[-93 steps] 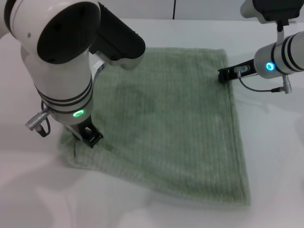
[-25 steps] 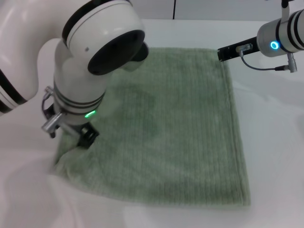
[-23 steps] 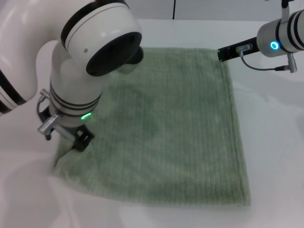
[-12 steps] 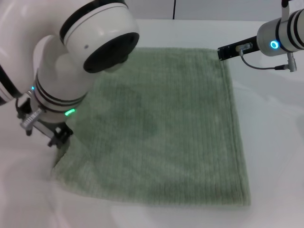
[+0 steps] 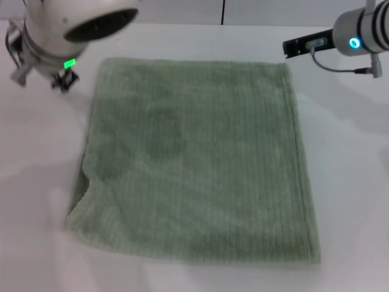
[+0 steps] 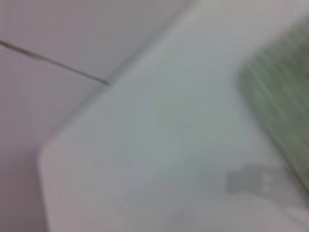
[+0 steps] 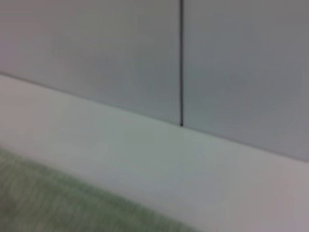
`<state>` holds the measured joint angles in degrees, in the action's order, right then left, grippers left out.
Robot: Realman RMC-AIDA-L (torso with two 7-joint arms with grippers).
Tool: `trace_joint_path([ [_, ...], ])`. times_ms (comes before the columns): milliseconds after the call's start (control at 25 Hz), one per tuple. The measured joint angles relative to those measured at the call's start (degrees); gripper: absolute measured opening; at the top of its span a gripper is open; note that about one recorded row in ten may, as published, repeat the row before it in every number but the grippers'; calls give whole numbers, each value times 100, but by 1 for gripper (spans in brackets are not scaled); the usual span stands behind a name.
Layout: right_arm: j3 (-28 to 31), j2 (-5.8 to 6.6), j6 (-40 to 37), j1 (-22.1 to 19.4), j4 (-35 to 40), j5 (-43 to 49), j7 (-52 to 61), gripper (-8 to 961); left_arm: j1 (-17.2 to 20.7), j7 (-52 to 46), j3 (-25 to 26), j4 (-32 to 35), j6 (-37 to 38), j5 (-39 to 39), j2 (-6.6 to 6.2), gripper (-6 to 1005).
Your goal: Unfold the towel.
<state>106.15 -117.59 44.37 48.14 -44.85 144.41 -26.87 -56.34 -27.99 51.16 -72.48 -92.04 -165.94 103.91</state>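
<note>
The towel lies spread flat on the white table, a pale sage-green ribbed square with a small wrinkle at its near-left edge. My left gripper hovers off the towel, just beyond its far-left corner, holding nothing. My right gripper hangs just past the far-right corner, clear of the cloth. An edge of the towel shows in the left wrist view, and a strip of the towel in the right wrist view.
Bare white tabletop surrounds the towel on all sides. A grey wall panel with a dark seam rises behind the table's far edge.
My left arm has come off the towel's near-left corner and swung back to the far left, off the cloth. The right gripper has lifted off the far-right corner. The towel stays flat.
</note>
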Motion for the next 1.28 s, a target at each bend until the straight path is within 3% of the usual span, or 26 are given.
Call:
trace_joint_path([
  [120,139,39,-16,-27,-40,10,-18,-1,-49,94,107,19,452,6,-138,638],
  [240,179,58,-28,-8,34,107,-20,-1,261,750,852,-261,1235,15,-17,638],
  [400,181,55,-95,4,81,137,-24,-1,1038,1736,1908,-797,2855,8,133,638],
  [440,193,47,-126,2,43,115,-50,-1,1493,2425,2505,-996,3704,7,338,638],
  [480,193,47,-126,2,43,115,-50,-1,1493,2425,2505,-996,3704,7,338,638],
  [520,213,30,-223,-14,11,97,-105,-1,1991,3546,3358,-1128,4560,9,837,638],
  [560,219,19,-280,-20,3,94,-142,-1,2201,4179,3768,-1185,4951,15,1109,639],
  [600,228,4,-355,-25,-1,91,-191,-1,2201,4179,3768,-1185,4951,15,1109,639],
  [640,228,-14,-428,-29,-15,77,-244,-1,2633,5336,4409,-1301,5751,33,1459,639],
  [720,228,-31,-510,-63,-65,11,-320,-1,2749,5576,4493,-1321,5969,35,1485,639],
  [800,233,-75,-663,-190,-193,-249,-571,-1,3122,5964,4520,-1358,6731,43,1440,639],
  [840,232,-115,-882,-335,-312,-793,-1041,-1,3503,5866,4480,-1283,7554,60,1444,639],
  [880,232,-115,-882,-335,-312,-793,-1041,-1,3503,5866,4480,-1283,7554,60,1444,639],
  [920,190,-131,-1088,-477,-446,-1432,-1483,-1,3636,5789,4476,-1231,7887,67,1452,639],
  [960,172,-133,-1180,-570,-521,-1778,-1711,-1,3918,5551,4459,-1072,8612,79,1463,644],
  [1000,172,-133,-1180,-570,-521,-1778,-1711,-1,3918,5551,4459,-1072,8612,79,1463,648],
  [1040,152,-156,-1396,-797,-683,-2550,-2362,-1,4020,5402,4441,-954,8948,82,1456,653],
  [1080,152,-156,-1396,-797,-683,-2550,-2362,-1,4020,5402,4441,-954,8948,82,1456,657],
  [1200,-3,-175,-1682,-1190,-768,-4085,-3712,-1,4106,5268,4412,-792,9320,84,1450,710],
  [1240,-83,-171,-1712,-1510,-861,-5286,-4699,-1,4311,5036,4244,73,10919,97,1468,754],
  [1280,-83,-171,-1712,-1510,-861,-5286,-4699,-1,4311,5036,4244,73,10919,97,1468,753],
])
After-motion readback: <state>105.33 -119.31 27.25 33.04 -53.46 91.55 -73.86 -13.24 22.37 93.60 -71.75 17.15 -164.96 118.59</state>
